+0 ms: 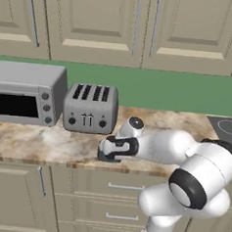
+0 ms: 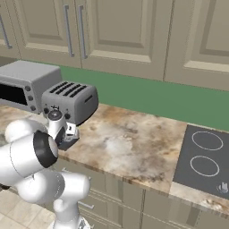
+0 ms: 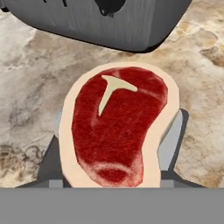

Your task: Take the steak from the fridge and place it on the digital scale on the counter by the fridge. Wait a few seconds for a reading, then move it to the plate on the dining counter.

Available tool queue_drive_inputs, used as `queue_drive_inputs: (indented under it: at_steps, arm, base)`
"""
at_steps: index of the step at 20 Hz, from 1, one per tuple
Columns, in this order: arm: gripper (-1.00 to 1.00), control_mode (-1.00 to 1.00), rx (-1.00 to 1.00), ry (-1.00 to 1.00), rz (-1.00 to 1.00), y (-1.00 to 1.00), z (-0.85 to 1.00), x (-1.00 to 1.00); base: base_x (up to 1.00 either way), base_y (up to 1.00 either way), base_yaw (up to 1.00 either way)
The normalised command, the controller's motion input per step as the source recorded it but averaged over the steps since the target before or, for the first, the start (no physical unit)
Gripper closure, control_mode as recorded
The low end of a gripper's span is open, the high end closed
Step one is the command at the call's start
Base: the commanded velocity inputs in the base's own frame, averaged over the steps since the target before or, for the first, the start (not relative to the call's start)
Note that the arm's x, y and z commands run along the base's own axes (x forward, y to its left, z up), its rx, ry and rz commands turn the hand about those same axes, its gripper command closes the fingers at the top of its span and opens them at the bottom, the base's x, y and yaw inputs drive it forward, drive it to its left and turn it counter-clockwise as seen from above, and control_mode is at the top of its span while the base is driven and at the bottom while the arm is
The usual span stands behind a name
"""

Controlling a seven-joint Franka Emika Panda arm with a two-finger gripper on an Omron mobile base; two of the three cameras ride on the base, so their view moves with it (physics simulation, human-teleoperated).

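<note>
**A:** Start close in. What do you have under the hand?

**B:** In the hand view you are looking straight down on the steak (image 3: 117, 127), red face up with its pale fat rim. It lies over the digital scale (image 3: 171, 139), whose grey top shows past the meat on one side and whose dark edges show at both lower corners. You cannot see the fingertips there, so judge the grip elsewhere: the jaws are wide apart, and the steak sitting that close under the camera suggests you are gripping it.

**A:** And from the base?

**B:** In the left base view your gripper (image 1: 110, 151) is low at the front edge of the counter (image 1: 37, 142), right over the scale (image 1: 108, 157). Just beyond it stands the silver toaster (image 1: 90, 108), and further left the toaster oven (image 1: 26, 93). The right base view shows the gripper (image 2: 67, 136) beside the toaster (image 2: 71, 101), with the cooktop (image 2: 203, 162) well apart along the counter (image 2: 129, 143).

**A:** So which step is this?

**B:** I judge you are at the weighing step, steak at or on the scale. Next, let the jaws go so the meat rests on the top alone, lift clear, and wait before you take it to the plate.
</note>
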Motion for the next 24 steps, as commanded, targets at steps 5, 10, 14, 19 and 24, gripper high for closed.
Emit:
queue_drive_inputs:
  at_steps: [5, 10, 14, 19, 24]
  arm:
    - [1.0, -1.0, 0.0, 0.0, 0.0, 0.0, -0.12, 0.18]
    - [1.0, -1.0, 0.0, 0.0, 0.0, 0.0, -0.13, 0.19]
    - [1.0, -1.0, 0.0, 0.0, 0.0, 0.0, -0.15, 0.0]
    - [-1.0, -1.0, 0.0, -0.02, 0.0, 0.0, -0.11, -0.24]
    - [-1.0, -1.0, 0.0, -0.06, 0.0, 0.0, -0.01, -0.39]
  base:
    - [0.0, 0.0, 0.0]
    - [0.0, 0.0, 0.0]
    - [0.0, 0.0, 0.0]
    - [0.0, 0.0, 0.0]
    - [0.0, 0.0, 0.0]
